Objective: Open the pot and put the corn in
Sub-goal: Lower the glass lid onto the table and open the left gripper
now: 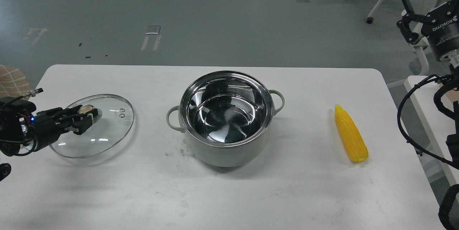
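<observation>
The pale grey-green pot (229,151) stands open at the middle of the white table (229,194), its shiny steel inside empty. The glass lid (107,129) with a gold knob lies low over the table's left side. My left gripper (85,117) is shut on the knob. The yellow corn cob (350,134) lies on the table at the right, tip pointing away from me. My right gripper (412,22) hangs high at the far right, beyond the table's edge, fingers apart and empty.
Chair legs with castors (373,11) stand on the grey floor at the back right. A second white surface (430,115) sits right of the table. Black cables (405,115) hang along the right arm.
</observation>
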